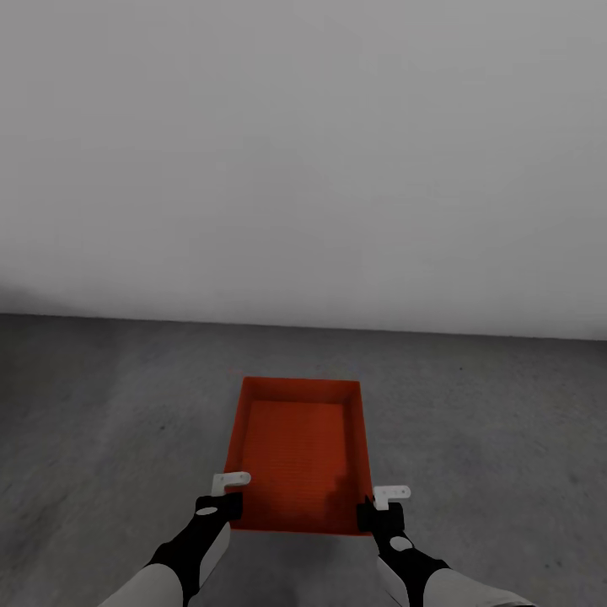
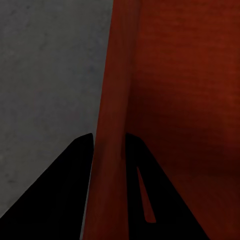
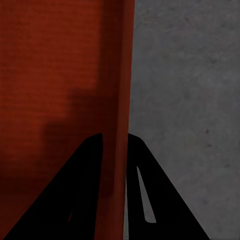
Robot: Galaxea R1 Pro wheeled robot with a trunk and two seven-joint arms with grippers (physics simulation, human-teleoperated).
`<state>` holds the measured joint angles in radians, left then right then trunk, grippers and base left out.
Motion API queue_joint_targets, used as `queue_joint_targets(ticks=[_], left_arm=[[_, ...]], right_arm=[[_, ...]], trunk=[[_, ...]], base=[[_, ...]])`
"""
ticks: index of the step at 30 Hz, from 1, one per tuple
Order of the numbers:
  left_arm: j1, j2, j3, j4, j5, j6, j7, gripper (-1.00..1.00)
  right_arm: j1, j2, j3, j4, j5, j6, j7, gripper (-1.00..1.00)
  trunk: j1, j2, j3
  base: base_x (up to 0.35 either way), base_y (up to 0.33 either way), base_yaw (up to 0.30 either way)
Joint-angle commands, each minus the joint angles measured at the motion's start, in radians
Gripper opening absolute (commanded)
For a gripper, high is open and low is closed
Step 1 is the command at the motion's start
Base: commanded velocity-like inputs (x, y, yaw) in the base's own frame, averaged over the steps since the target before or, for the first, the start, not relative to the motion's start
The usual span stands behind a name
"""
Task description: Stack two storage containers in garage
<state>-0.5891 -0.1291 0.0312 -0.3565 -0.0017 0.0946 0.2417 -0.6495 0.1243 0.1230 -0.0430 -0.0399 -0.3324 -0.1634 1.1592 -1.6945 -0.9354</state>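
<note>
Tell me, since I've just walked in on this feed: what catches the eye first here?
The orange-red storage container stands out against the dark grey floor, a short way before a plain white wall. The left gripper and right gripper hold it by its two side walls near the robot; in each wrist view a wall runs between the dark fingers. The bin is open-topped and looks empty.

Left claw [image 1: 221, 503], right claw [image 1: 374, 511]: arms forward, each apparently clamped on a side wall of the container.
</note>
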Motion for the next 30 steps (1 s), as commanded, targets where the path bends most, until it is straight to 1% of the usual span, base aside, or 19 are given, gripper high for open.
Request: queue_joint_targets(ticks=[1,30], left_arm=[[0.000,0.000,0.012,-0.001,0.002,0.007,0.006,-1.00],[0.000,0.000,0.012,-0.001,0.002,0.007,0.007,-1.00]], right_arm=[[-0.001,-0.003,-0.026,-0.002,-0.012,-0.007,-0.031,-1.00],[-0.001,-0.004,-0.026,-0.002,-0.012,-0.007,-0.031,-1.00]], trunk=[[0.004,-0.008,-0.004],[0.115,-0.211,-0.095]], base=[[0.000,0.000,0.000],[0.000,0.000,0.000]])
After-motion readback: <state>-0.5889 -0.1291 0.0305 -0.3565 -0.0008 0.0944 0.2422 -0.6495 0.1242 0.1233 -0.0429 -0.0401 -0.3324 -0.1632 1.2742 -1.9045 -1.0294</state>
